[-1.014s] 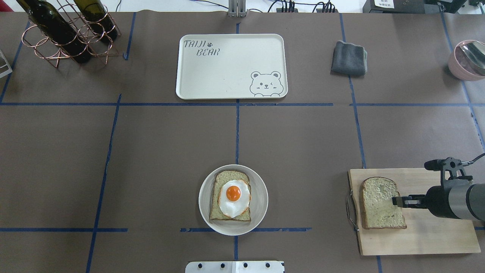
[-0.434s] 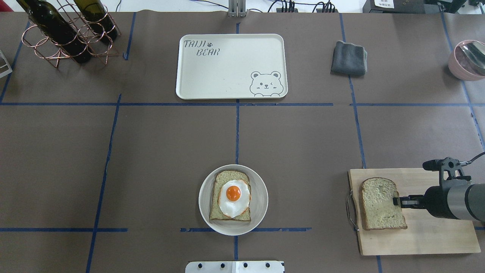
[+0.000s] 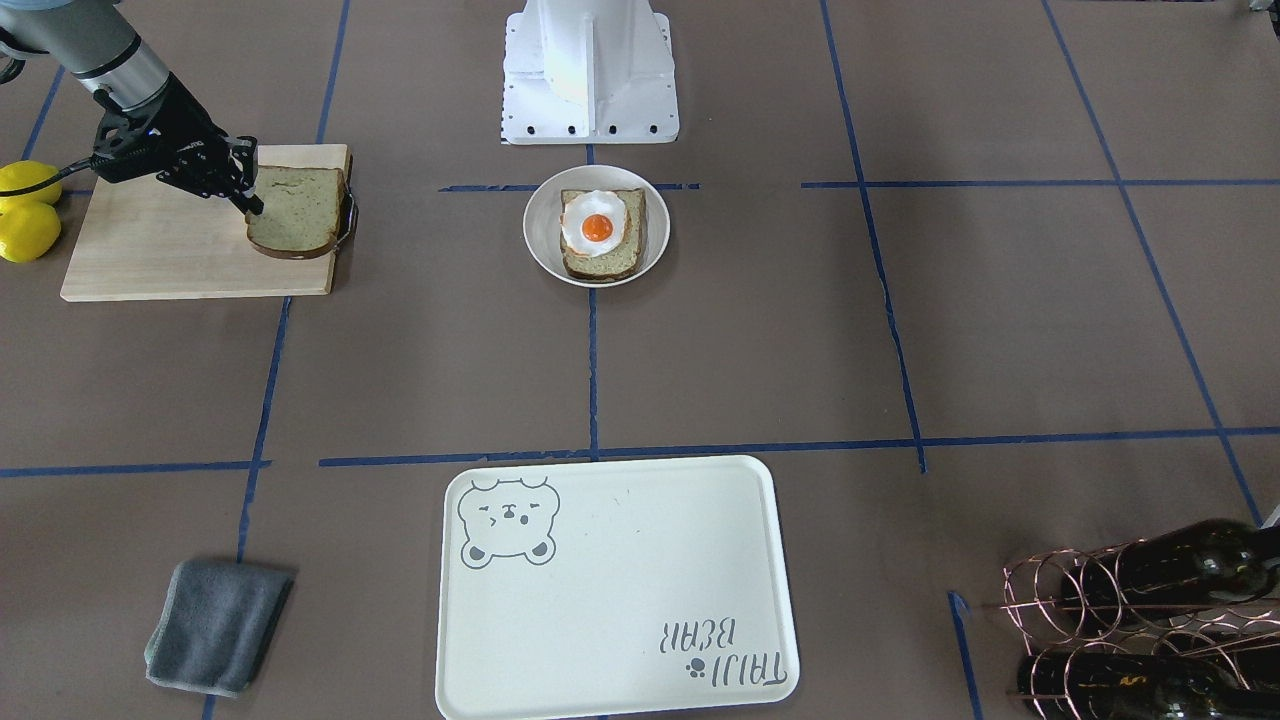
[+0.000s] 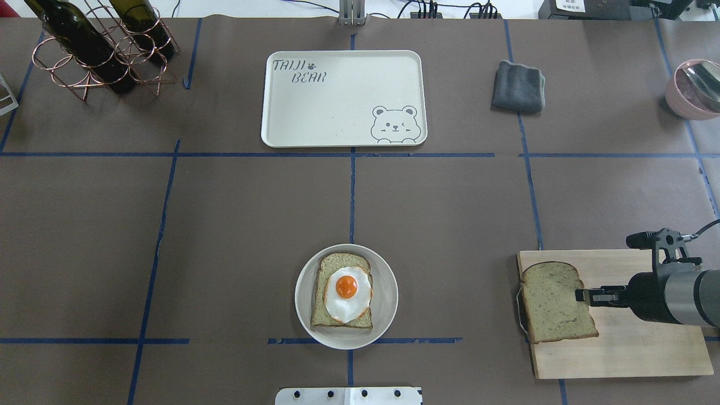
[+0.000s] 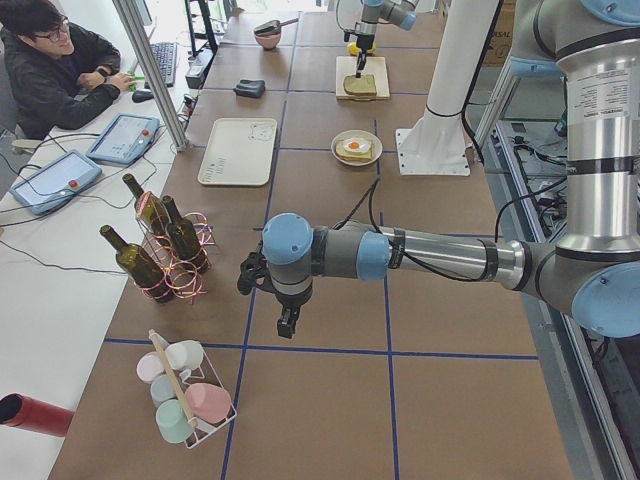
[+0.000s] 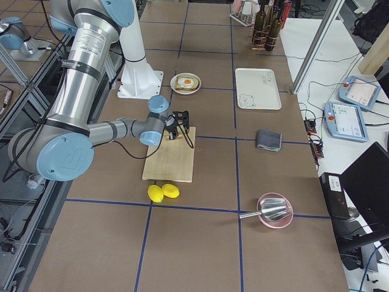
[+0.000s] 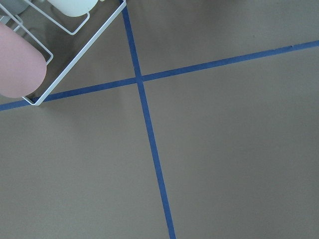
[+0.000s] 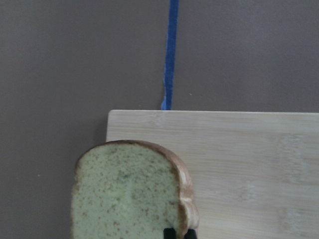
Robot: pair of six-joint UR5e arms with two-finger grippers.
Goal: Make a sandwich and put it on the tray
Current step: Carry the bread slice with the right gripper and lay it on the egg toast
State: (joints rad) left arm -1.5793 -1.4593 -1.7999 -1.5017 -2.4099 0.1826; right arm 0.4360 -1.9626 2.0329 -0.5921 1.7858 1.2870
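Currently one square tan bread slice with dark crust [image 4: 554, 304] is over the light wooden cutting board [image 4: 635, 349], and its edge away from the arm overhangs the board's handle end. Can't tell whether it rests on the board or is clear of it. The right gripper [image 4: 581, 295] reaches in low across the board, jaws closed on the slice's near edge. In the wrist view, dark fingertips [image 8: 169, 233] pinch the crust.

The second tan bread slice [image 4: 337, 261] lies flat in the round white bowl [image 4: 389, 292], mid-table close to the robot base. The white fried egg with orange yolk [image 4: 347, 292] lies on top of it. The large cream-white rectangular tray with grey bear drawing [image 4: 337, 107] is on the far side of the table, well apart from both bowl and board.

A folded grey cloth [image 4: 518, 86] lies near the tray. Two yellow lemons [image 3: 25, 215] sit just beside the board.

The left gripper [image 5: 287, 322] hangs over bare table at the robot's left end, near a white wire rack of cups [image 5: 185, 400]. Its jaws: wide open.
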